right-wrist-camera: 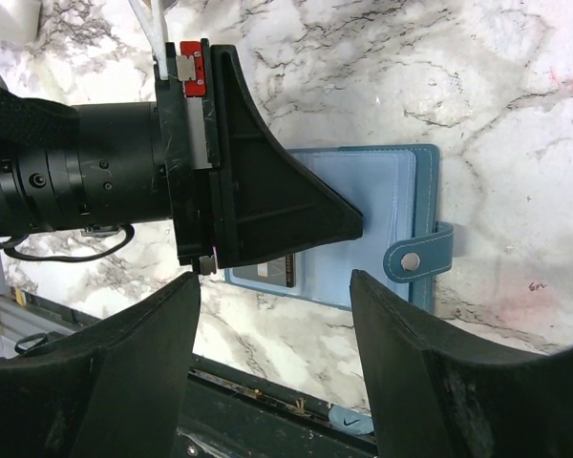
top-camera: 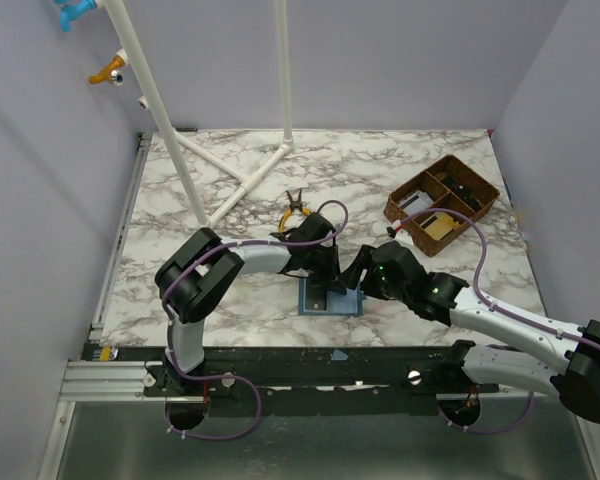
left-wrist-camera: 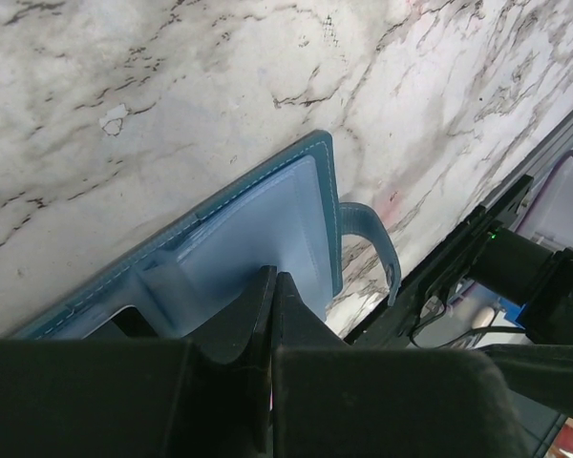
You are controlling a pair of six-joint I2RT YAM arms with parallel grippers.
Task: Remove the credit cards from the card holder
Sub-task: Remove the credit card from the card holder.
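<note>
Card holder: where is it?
The card holder lies open on the table, front centre in the top view, under the shut left tool, open right tool beside it.

The marble table (top-camera: 380,160) bears the blue card holder (top-camera: 345,303), a brown tray (top-camera: 470,222), pliers (top-camera: 295,205) and a pipe frame (top-camera: 245,180)

- Card holder (top-camera: 345,302): blue, paler blue inside, lying open and flat at 6 o'clock on the surface (top-camera: 360,170).
- Snap strap (right-wrist-camera: 422,256) juts out toward 3 o'clock in the right wrist view.
- Dark card (right-wrist-camera: 270,272) at its 7 o'clock corner, partly hidden.
</note>
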